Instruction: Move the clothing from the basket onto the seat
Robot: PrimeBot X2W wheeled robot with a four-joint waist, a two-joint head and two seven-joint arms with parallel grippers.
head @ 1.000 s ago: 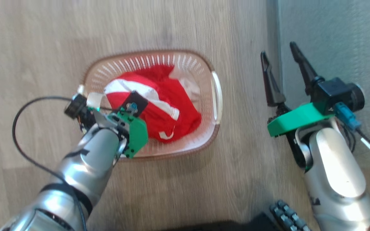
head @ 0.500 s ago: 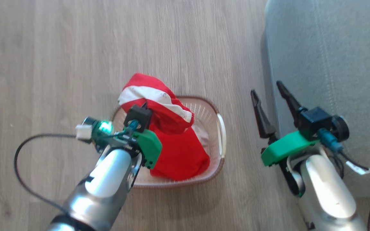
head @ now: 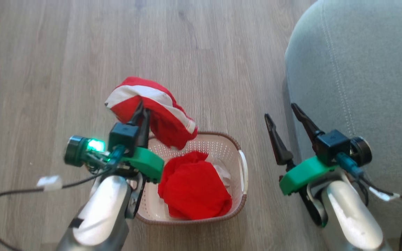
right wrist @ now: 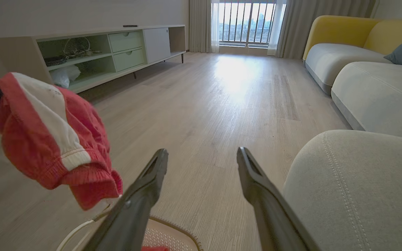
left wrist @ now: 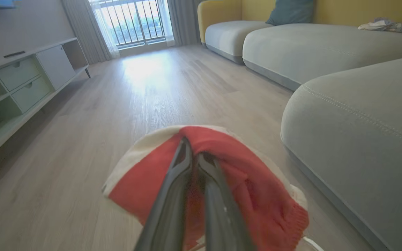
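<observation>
My left gripper [head: 141, 112] is shut on a red garment with white stripes [head: 152, 109], holding it in the air above the far left corner of the basket [head: 243, 174]. The left wrist view has that clothing [left wrist: 253, 181] draped over my closed fingers [left wrist: 173, 181]. A second red piece of clothing [head: 194, 186] lies bunched in the cream basket on the floor. My right gripper [head: 281, 111] stands open with nothing in it, between the basket and the grey-green seat [head: 361, 69]. In the right wrist view the lifted garment [right wrist: 47, 139] hangs at the left, the seat [right wrist: 358, 188] at the lower right.
Wooden floor [head: 82, 52] lies all around the basket. A low cabinet with drawers and shelves [right wrist: 92, 52] runs along the left wall. More sofa cushions [left wrist: 312, 42] with a yellow back stretch beyond the seat. A black cable [head: 9, 198] trails from my left wrist.
My left gripper has lifted the striped garment up out of the basket, leaving another red piece inside. The head camera has shifted, so the basket sits lower in view and more seat shows.
</observation>
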